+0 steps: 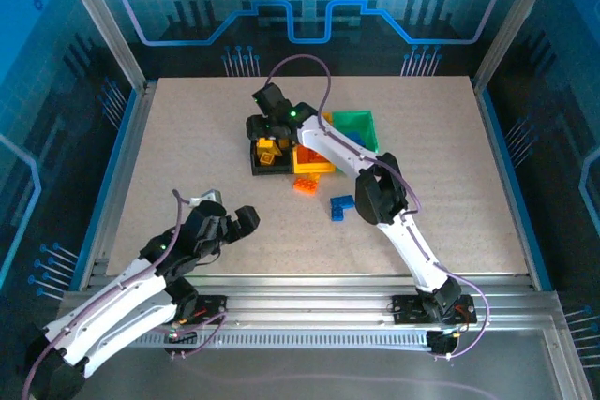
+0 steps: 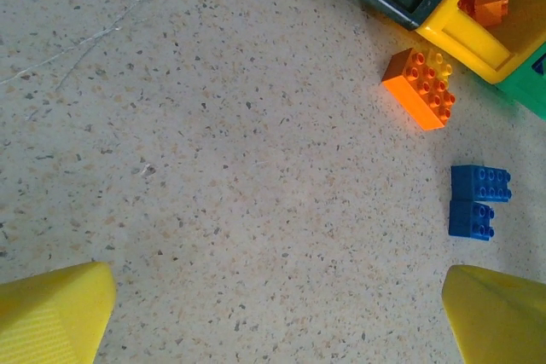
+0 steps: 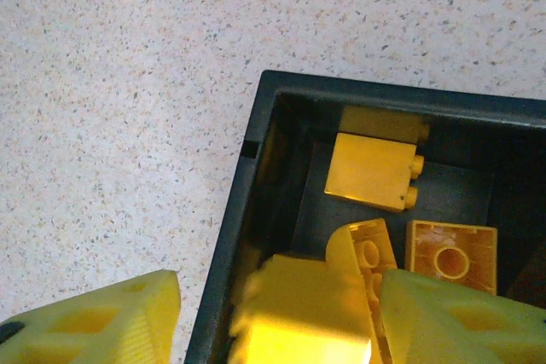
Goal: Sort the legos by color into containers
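In the black bin [image 3: 247,202] lie yellow bricks [image 3: 371,172], with another, blurred, between the spread fingers of the right gripper [image 3: 280,300] above it. An orange brick [image 2: 420,89] sits on the table [image 2: 213,125] just beside the yellow bin [image 2: 465,40], with two blue bricks [image 2: 478,200] touching each other nearby. The left gripper [image 2: 277,296] hangs over the table, fingers wide apart.

Top view | right gripper [image 1: 269,136] above the black bin [image 1: 255,169], yellow bricks [image 1: 268,151] inside | yellow bin [image 1: 314,170] adjoining; green bin [image 1: 361,118] at the row's far end | orange brick [image 1: 305,185] and blue bricks [image 1: 341,206] on the table [image 1: 187,147], just before the bins | left gripper [image 1: 234,222] near the front edge, well apart from them.
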You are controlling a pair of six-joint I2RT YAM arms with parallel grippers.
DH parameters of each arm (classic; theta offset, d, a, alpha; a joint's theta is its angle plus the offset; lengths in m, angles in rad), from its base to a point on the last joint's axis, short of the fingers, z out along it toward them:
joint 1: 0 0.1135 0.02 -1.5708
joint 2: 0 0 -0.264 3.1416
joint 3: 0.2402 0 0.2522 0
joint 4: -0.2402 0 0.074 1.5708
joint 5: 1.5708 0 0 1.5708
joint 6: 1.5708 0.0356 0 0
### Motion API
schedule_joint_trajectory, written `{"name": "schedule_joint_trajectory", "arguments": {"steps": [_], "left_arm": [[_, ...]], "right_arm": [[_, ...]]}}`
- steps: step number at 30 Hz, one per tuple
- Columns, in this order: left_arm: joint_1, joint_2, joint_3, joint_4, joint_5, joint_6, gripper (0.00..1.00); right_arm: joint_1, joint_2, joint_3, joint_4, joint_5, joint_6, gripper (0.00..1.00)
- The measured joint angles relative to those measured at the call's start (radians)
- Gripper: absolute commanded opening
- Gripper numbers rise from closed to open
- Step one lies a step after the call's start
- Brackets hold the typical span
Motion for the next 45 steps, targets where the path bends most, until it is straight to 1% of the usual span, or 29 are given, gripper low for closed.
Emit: {"name": "schedule_joint_trajectory", "arguments": {"steps": [3,5,8,13,16,19,22,25,28,32,36,38,45], "left_arm": [[0.0,-0.001,0.0,-0.004,0.0,0.0,0.99],[0.0,-0.001,0.0,-0.004,0.0,0.0,0.99],[0.0,-0.001,0.0,-0.004,0.0,0.001,0.99],[0.0,0.0,0.0,-0.003,0.0,0.002,0.99],[0.0,0.011,0.0,-0.003,0.0,0.002,0.99],[0.0,0.039,0.0,0.007,0.0,0.002,0.99],[0.0,0.071,0.0,0.032,0.0,0.002,0.99],[0.0,0.099,0.0,0.058,0.001,0.001,0.99],[0.0,0.15,0.0,0.087,0.008,0.001,0.99],[0.0,0.186,0.0,0.104,0.017,0.0,0.99],[0.0,0.19,0.0,0.11,0.026,0.0,0.99],[0.0,0.19,0.0,0.111,0.027,0.0,0.99],[0.0,0.19,0.0,0.113,0.027,0.0,0.99]], "right_arm": [[-0.001,-0.028,-0.029,0.001,-0.005,-0.011,0.7],[0.0,-0.089,-0.119,0.014,-0.007,-0.012,0.71],[0.0,-0.218,-0.291,0.017,-0.006,-0.01,0.71],[0.001,-0.537,-0.671,0.052,-0.002,0.024,0.71],[0.003,-0.681,-0.868,0.075,0.004,0.05,0.71],[0.009,-0.8,-1.091,0.076,0.012,0.086,0.72],[0.015,-0.851,-1.271,0.054,0.012,0.121,0.73],[0.016,-0.855,-1.352,0.054,0.012,0.14,0.72],[0.021,-0.854,-1.397,0.061,0.009,0.153,0.71],[0.029,-0.829,-1.4,0.083,0.021,0.168,0.67],[0.029,-0.768,-1.399,0.107,0.044,0.17,0.63],[0.029,-0.743,-1.395,0.111,0.057,0.17,0.59],[0.029,-0.739,-1.389,0.121,0.076,0.165,0.41]]}}
